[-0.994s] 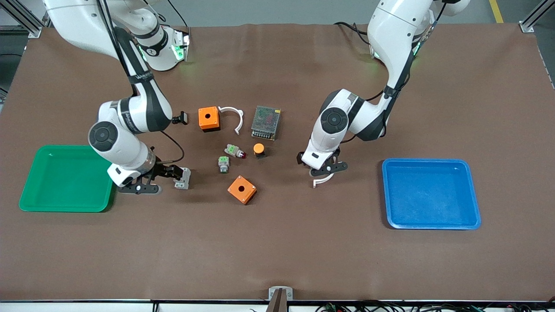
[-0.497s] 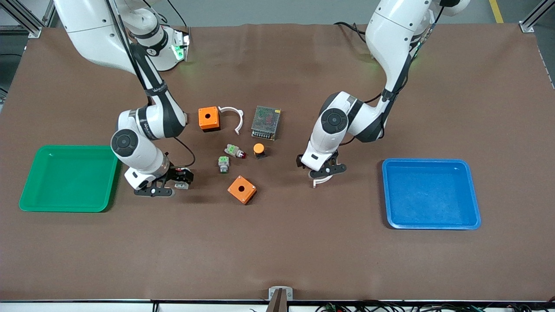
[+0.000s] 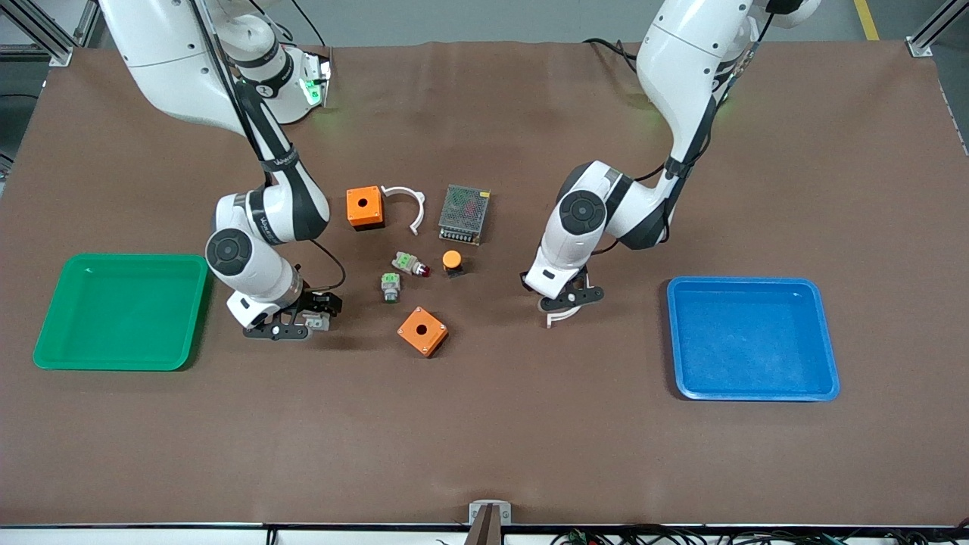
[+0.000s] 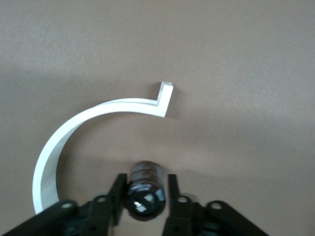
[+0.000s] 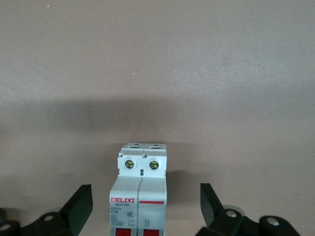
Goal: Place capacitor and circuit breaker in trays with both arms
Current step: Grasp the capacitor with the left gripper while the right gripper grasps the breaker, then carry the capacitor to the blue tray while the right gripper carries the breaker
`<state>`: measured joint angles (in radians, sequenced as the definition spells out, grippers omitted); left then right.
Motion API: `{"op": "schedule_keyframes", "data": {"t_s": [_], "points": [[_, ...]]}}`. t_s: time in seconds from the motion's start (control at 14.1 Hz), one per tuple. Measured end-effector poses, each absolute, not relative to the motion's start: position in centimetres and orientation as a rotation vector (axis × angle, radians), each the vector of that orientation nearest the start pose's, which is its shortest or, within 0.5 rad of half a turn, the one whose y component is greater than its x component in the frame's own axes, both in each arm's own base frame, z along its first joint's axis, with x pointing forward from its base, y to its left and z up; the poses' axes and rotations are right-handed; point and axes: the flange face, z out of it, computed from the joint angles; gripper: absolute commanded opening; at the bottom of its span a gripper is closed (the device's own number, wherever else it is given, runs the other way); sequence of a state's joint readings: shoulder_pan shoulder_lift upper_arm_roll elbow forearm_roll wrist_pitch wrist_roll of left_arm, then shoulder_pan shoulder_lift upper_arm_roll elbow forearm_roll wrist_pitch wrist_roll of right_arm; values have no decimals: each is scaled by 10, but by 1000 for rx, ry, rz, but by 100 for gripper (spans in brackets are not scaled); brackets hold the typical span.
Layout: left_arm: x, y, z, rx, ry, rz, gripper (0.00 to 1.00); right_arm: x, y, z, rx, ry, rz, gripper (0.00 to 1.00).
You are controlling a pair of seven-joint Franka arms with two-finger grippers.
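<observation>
Breaker [image 5: 140,194] is a rigid plastic block, light by the look of it, best pinched across its flat sides; it lies on the desk [image 3: 484,424] near the green tray [image 3: 121,310], between the right gripper's [image 5: 146,209] wide-open fingers. Capacitor [image 4: 144,189] is small, round and probably slippery (it could roll); the left gripper's [image 4: 145,196] fingers sit close on either side of it, beside a white clip [image 4: 88,132], near the blue tray [image 3: 753,337]. Compared with a second ago, the right gripper has moved over the breaker, while the left has barely shifted.
</observation>
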<state>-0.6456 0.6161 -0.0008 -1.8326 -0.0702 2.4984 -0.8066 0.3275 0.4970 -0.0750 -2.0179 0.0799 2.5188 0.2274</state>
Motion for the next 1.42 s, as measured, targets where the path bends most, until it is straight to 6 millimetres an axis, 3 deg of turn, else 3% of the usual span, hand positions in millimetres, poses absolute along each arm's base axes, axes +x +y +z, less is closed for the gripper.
{"op": "schedule_keyframes", "data": {"t_s": [0.21, 0.28, 0.35, 0.5, 0.64, 0.78, 0.92, 1.06, 1.14, 1.28, 1.42], "points": [[522, -393, 200, -3192, -346, -19, 7, 583, 156, 202, -3130, 35, -3, 67], [525, -392, 205, -3197, -351, -31, 7, 582, 156, 202, -3130, 33, -4, 59], [529, -391, 214, -3204, -359, -48, 7, 582, 156, 201, -3129, 34, -10, 44], [543, -381, 244, -3204, -379, -54, 7, 582, 155, 197, -3129, 35, -17, 5], [563, -351, 285, -3182, -379, -4, 7, 582, 154, 196, -3131, 38, -16, 0], [586, -307, 324, -3159, -417, 43, 6, 583, 150, 197, -3133, 48, -19, 0], [607, -256, 341, -3143, -399, 70, 6, 592, 136, 205, -3137, 86, -10, 0], [628, -199, 341, -3131, -350, 62, 6, 612, 105, 232, -3138, 124, 49, 0], [636, -171, 340, -3125, -327, 58, 6, 622, 79, 251, -3134, 127, 77, 0], [648, -117, 336, -3124, -281, 63, 6, 636, 7, 284, -3124, 126, 65, 0], [655, -70, 326, -3127, -237, 87, 6, 634, -72, 292, -3121, 129, 37, 0]]}}
